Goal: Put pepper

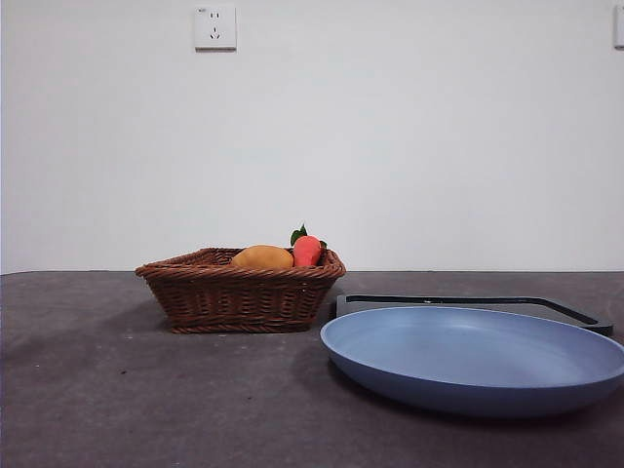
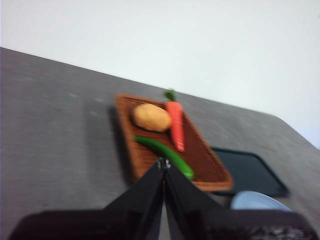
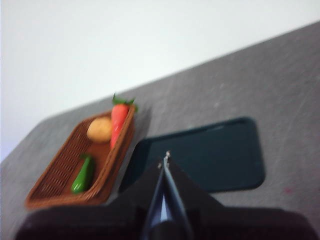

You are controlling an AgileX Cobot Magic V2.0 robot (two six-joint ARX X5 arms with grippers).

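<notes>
Pepper (image 2: 165, 154) — lying in the wicker basket (image 1: 241, 291), beside a yellow fruit (image 1: 261, 257) and a red-orange one (image 1: 307, 251). Blue plate (image 1: 474, 356) and dark tray (image 3: 210, 155) nearby. Left gripper (image 2: 163, 165), right gripper (image 3: 165, 161) — both closed, empty, raised.

- front view: the pepper is hidden behind the basket (image 1: 239, 291) wall; the blue plate (image 1: 468, 361) is cut off at the right edge
- both wrist views are blurred; the left wrist view shows only a sliver of the plate
</notes>
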